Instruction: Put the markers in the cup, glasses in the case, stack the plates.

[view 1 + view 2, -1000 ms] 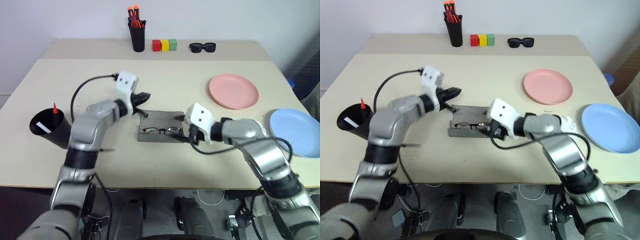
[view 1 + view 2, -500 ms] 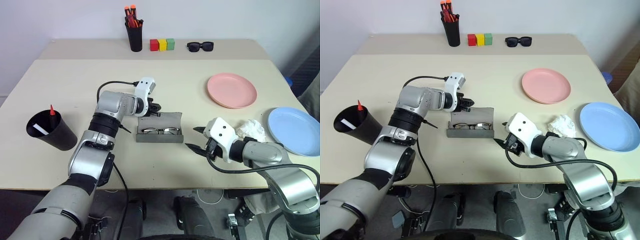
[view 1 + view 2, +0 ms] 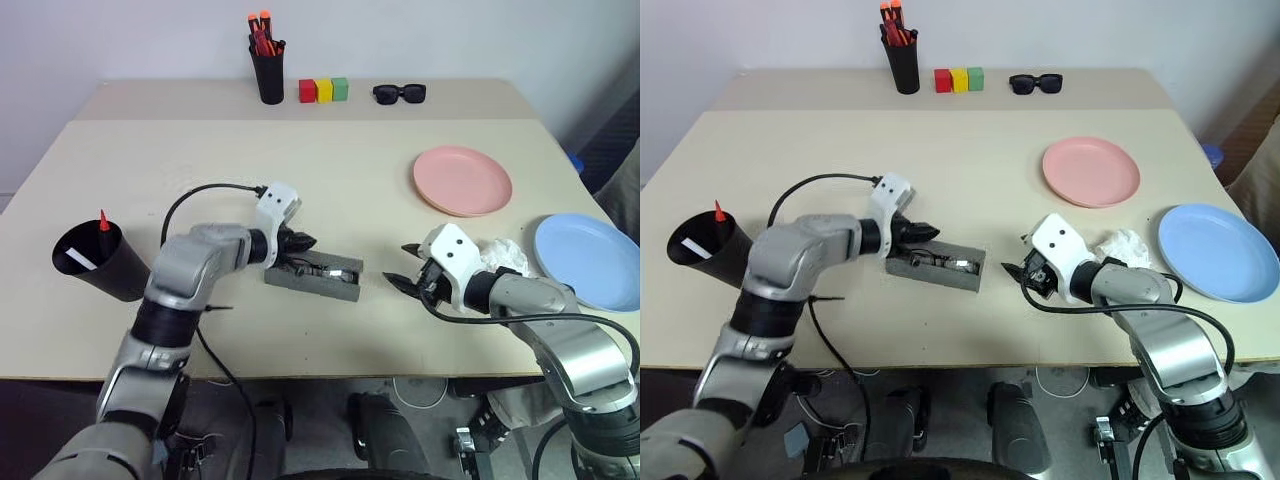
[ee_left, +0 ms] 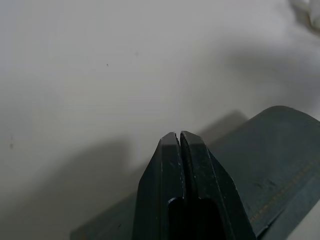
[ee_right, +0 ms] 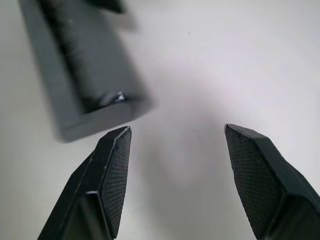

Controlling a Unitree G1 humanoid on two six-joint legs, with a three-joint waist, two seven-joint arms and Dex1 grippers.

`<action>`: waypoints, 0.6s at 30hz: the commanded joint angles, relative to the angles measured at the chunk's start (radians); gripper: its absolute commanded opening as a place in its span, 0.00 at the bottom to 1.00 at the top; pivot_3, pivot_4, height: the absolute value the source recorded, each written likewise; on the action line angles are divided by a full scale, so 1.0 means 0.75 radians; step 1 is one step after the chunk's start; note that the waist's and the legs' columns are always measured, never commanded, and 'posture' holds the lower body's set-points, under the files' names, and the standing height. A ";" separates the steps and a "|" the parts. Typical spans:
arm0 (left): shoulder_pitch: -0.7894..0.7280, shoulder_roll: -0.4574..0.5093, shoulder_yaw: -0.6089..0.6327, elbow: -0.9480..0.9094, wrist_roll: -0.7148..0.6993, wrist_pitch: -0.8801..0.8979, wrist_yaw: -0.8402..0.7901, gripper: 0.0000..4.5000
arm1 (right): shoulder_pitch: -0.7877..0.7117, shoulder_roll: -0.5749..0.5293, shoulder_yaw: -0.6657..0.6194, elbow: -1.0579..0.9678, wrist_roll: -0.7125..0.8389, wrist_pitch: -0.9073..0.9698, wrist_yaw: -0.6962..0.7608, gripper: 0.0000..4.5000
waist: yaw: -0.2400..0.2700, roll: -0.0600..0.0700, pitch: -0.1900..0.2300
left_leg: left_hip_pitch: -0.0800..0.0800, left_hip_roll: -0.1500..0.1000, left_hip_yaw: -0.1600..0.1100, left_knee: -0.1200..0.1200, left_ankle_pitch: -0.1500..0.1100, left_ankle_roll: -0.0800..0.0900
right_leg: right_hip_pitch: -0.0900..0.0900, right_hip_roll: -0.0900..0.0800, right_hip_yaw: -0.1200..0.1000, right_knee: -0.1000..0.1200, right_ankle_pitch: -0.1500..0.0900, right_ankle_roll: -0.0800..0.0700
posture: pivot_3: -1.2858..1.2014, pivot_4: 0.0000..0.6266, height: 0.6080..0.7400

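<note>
The case [image 3: 312,277] lies near the middle of the table [image 3: 200,160], skewed to the table's edge, its lid partly lowered; the glasses [image 3: 318,270] can be made out inside it, through the gap. The left gripper [image 3: 303,241] is closed on nothing, its pinched tips resting at the lid's far left corner. The right gripper [image 3: 408,267] is held open and empty, just off the case's right end, with bare table between its fingertips [image 5: 117,165] and the grey shell.

Several risks can be judged from here. Since the lid is pushed at one corner only, the case may be slid or spun further instead of being shut — nothing braces it on the right. If an arm of the glasses sits proud of the rim, it could be pinched or bent when the lid is pressed down. The closed tips might also slip off the smooth lid and let it spring back.

Two markers [image 3: 96,240] already stand in the cup [image 3: 95,265]. The pink plate [image 3: 463,181] and the blue plate [image 3: 588,262] lie apart, unstacked; crumpled white paper [image 3: 500,252] beside the right forearm could be swept along when that arm reaches for them.
</note>
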 commanded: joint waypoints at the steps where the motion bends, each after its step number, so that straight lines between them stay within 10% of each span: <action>1: 0.106 0.060 -0.013 -0.173 -0.019 -0.078 -0.034 0.00 | -0.055 0.031 -0.075 0.037 0.039 -0.039 -0.013 0.66 | 0.001 0.000 0.000 | 0.000 0.000 0.000 0.000 0.000 0.000 | 0.000 0.000 0.000 0.000 0.000 0.000 | 0.52 0.24 1.00; 11: 0.349 0.154 -0.122 -0.246 0.116 -0.456 -0.041 0.00 | -0.215 0.161 -0.198 0.296 0.106 -0.044 -0.117 0.66 | 0.002 0.001 -0.001 | 0.002 0.000 0.001 0.000 0.000 0.000 | 0.003 -0.001 0.000 -0.001 -0.001 -0.002 | 0.52 0.24 1.00; 18: 0.392 0.033 -0.056 -0.292 0.041 -0.671 -0.070 0.00 | -0.480 0.072 0.058 0.970 -0.370 -0.451 -0.350 0.66 | 0.002 0.001 -0.001 | 0.001 0.000 0.003 0.002 0.000 0.000 | 0.003 -0.001 0.001 -0.002 0.000 -0.003 | 0.52 0.24 1.00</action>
